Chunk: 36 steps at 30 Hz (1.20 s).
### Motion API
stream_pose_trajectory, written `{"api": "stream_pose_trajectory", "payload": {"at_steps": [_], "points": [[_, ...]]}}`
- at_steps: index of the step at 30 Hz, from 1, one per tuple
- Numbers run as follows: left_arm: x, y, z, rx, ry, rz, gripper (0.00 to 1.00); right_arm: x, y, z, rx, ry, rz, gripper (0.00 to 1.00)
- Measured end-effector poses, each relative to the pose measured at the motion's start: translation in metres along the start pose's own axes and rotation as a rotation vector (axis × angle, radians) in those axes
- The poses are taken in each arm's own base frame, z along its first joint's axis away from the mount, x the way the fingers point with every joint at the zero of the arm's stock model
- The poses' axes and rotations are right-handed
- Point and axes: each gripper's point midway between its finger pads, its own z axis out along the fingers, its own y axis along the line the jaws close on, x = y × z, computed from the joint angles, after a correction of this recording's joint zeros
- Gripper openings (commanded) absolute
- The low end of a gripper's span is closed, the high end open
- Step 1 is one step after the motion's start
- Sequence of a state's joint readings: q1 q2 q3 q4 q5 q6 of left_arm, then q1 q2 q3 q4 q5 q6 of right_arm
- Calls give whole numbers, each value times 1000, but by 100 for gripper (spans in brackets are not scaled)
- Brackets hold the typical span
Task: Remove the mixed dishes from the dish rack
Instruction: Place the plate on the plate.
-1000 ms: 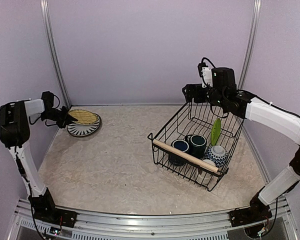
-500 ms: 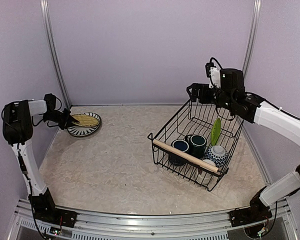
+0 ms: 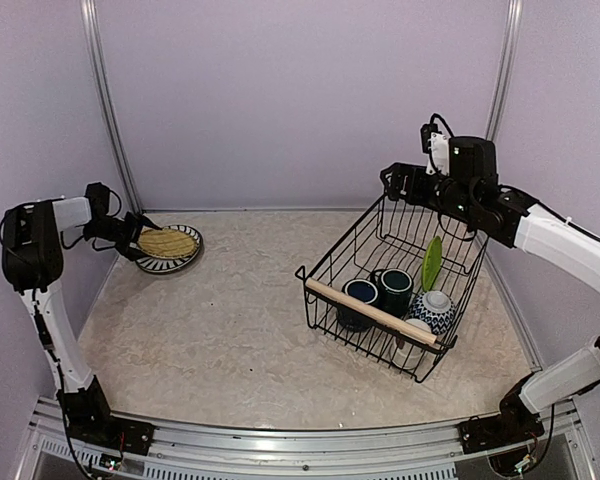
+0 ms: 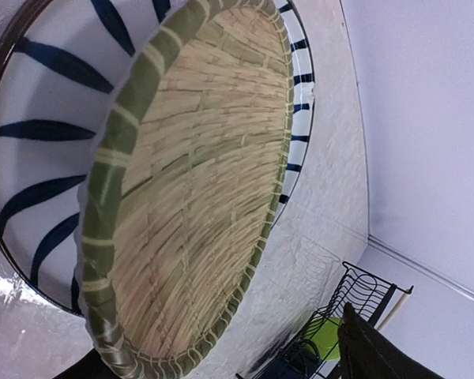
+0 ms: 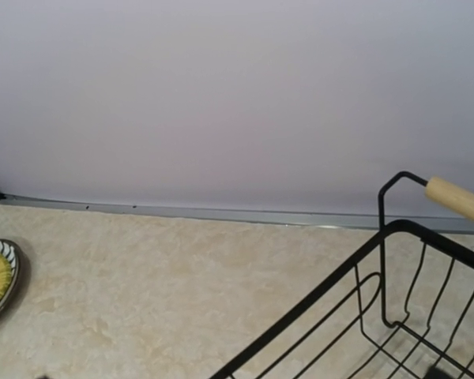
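Observation:
The tan lattice plate (image 3: 168,241) (image 4: 197,174) lies on the white plate with dark blue stripes (image 3: 165,265) (image 4: 39,142) at the far left. My left gripper (image 3: 137,240) (image 4: 221,359) is open at that stack's left edge, its fingers wide apart either side of the tan rim. The black wire dish rack (image 3: 325,262) (image 5: 293,313) stands at the right. It holds the lime green plate (image 3: 432,262) on edge, two dark blue mugs (image 3: 361,295) (image 3: 392,286) and the blue-white bowl (image 3: 433,310). My right gripper (image 3: 393,184) hovers open and empty above the rack's far left corner.
The rack has a wooden handle along its near side (image 3: 370,312) and another at its far side (image 5: 458,201). Purple walls close in the back and both sides. The stack of plates lies close to the left wall's metal post (image 3: 110,120).
My left gripper has set the tan plate down flat on the striped plate and opened. My right gripper has drifted a little to the right above the rack.

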State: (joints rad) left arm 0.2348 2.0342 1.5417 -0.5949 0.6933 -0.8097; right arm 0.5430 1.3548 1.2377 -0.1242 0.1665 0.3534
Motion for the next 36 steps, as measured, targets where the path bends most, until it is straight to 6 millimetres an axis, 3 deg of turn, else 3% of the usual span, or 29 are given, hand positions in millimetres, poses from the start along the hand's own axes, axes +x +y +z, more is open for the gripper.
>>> {"api": "stream_pose_trajectory", "payload": {"at_steps": [4,11,21,26,31,36], "points": [[1,-12,-13,15,-26,23,86,3,-1,4,6,13,7,100],[0,-11,-21,-15,-59,25,88,10,-1,12,15,40,15,100],[-2,-37,-58,-7,-176,93,89,7,-2,11,19,47,22,100],[-1,-37,-62,-8,-192,101,89,3,-2,10,23,42,23,100],[8,-39,-60,-22,-193,139,91,7,-5,10,44,66,20,100],[36,-71,-67,-4,-212,275,92,16,-12,9,81,116,10,100]]}}
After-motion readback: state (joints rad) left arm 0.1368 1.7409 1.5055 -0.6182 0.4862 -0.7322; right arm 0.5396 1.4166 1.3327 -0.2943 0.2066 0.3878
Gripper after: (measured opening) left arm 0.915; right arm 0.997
